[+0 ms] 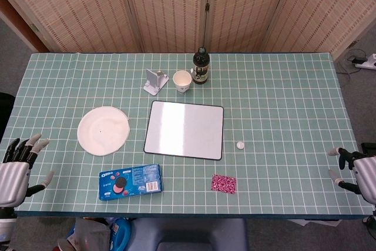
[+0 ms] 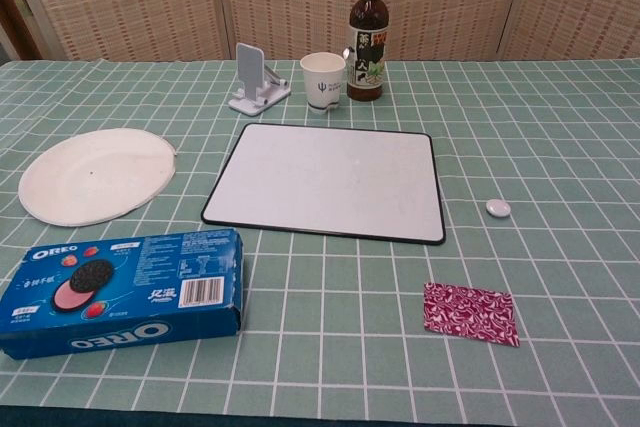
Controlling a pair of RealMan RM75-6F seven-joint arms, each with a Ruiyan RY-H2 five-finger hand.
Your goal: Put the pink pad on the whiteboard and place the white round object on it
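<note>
The whiteboard (image 1: 185, 129) (image 2: 333, 180) lies flat in the middle of the table, bare. The pink patterned pad (image 1: 224, 183) (image 2: 471, 313) lies on the cloth near the front edge, in front of the board's right corner. The small white round object (image 1: 240, 144) (image 2: 497, 208) sits just right of the board. My left hand (image 1: 17, 163) hovers at the table's front left corner, fingers spread, holding nothing. My right hand (image 1: 359, 171) is at the far right edge, fingers apart and empty. Neither hand shows in the chest view.
A white paper plate (image 1: 104, 130) (image 2: 96, 174) lies left of the board. A blue Oreo box (image 1: 130, 181) (image 2: 118, 291) lies near the front left. Behind the board stand a white phone stand (image 1: 155, 80), a paper cup (image 1: 182, 80) and a dark bottle (image 1: 201, 66).
</note>
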